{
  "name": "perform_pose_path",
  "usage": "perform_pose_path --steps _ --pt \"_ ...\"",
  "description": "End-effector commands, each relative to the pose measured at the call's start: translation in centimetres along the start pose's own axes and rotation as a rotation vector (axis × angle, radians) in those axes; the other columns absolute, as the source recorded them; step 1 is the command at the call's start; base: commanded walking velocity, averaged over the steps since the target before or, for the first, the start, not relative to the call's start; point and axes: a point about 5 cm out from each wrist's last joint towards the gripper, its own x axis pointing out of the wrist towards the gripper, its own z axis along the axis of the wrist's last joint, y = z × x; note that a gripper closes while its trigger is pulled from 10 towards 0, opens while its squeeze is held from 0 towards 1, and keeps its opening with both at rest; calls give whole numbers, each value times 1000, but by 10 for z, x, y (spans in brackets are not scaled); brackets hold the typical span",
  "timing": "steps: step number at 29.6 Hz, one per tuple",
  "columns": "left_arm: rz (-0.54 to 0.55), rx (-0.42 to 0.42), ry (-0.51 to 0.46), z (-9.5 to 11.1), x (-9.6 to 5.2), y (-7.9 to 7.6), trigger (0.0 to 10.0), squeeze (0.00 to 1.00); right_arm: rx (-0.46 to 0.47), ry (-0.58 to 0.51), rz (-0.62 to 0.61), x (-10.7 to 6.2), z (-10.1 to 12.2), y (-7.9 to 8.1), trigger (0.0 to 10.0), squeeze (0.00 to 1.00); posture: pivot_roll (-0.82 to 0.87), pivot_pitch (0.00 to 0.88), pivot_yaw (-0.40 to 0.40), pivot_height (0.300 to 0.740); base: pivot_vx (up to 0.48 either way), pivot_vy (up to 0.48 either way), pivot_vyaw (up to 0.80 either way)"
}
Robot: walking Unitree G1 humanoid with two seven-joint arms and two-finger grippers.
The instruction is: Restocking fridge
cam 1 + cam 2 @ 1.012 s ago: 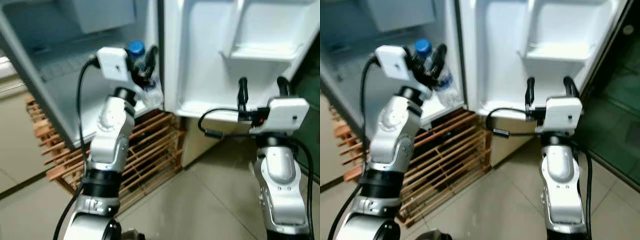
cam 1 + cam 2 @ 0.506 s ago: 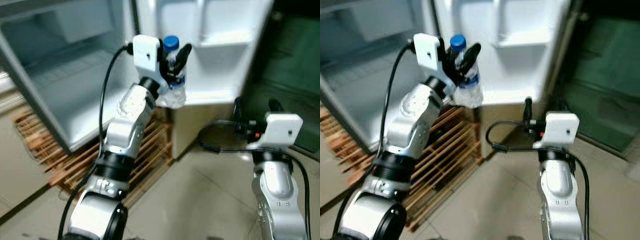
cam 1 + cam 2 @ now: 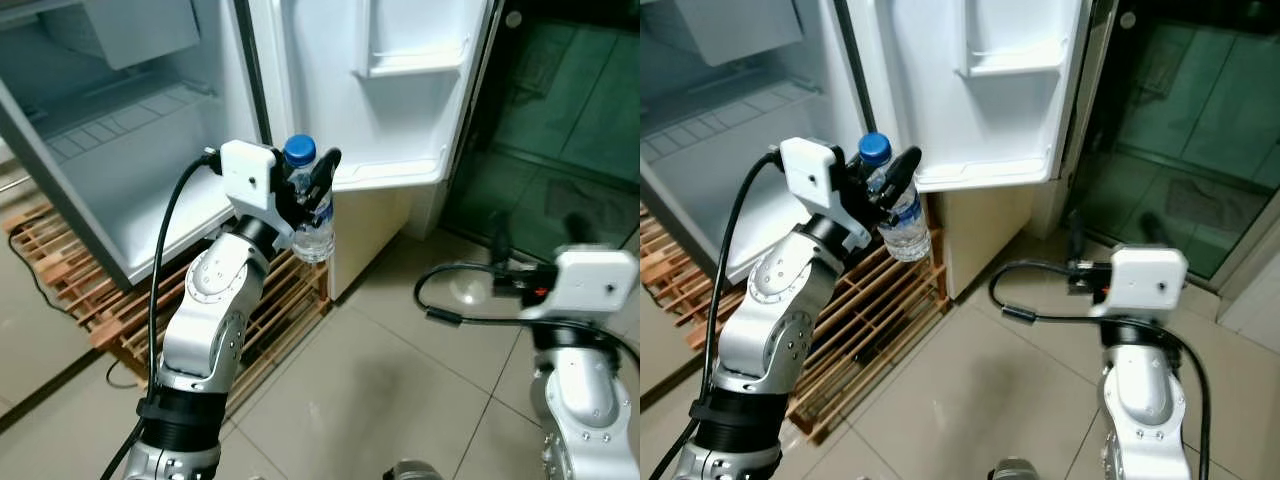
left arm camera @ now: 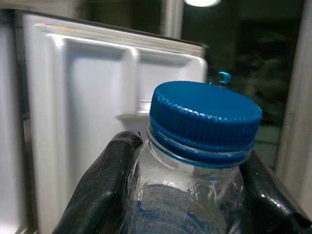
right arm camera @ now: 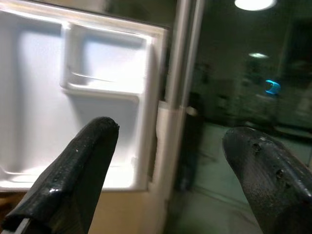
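Tiled floor (image 3: 380, 370), open fridge (image 3: 130, 150) with its white door (image 3: 370, 110) swung out, wooden slatted rack (image 3: 280, 300) beneath it, dark glass wall on the robot's right.

Left gripper (image 3: 312, 190) raised, clamped on a small water bottle (image 3: 312, 215) with a blue cap (image 3: 299, 151). Bottle upright, held in the air just in front of the fridge, between the compartment opening and the door's lower shelf (image 3: 385, 172), touching neither. Left wrist view: both black fingers (image 4: 100, 190) pressed on the shoulder just under the cap.

Handling, as judgement: clear thin plastic, looks full, so moderately light but weight hangs below the grip. Wall is soft and dents if squeezed hard; smooth surface plus label could slip. Neck and shoulder are the stiffest part, so the present hold is a sensible spot; a mid-body hold would be steadier for setting it down flat.

Right gripper (image 5: 170, 161) low on the robot's right, fingers spread wide, nothing between them, pointing past the door's edge at the dark glass wall.

Hard to tell: bottle base and label text, partly covered by fingers. Water level unclear. Upper part of the fridge cut off at frame top; right gripper's fingers dim against the glass in head views.
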Motion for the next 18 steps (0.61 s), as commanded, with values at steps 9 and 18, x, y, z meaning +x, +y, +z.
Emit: perform_pose_path --steps 9,18 --pt "28 17 26 -3 8 6 10000 0 50 37 107 8 -7 22 10000 0 -211 0 61 736 404 233 0" --pt "-63 0 -1 1 17 -4 10000 0 43 37 106 11 -10 21 10000 0 -219 0 57 736 420 171 0"
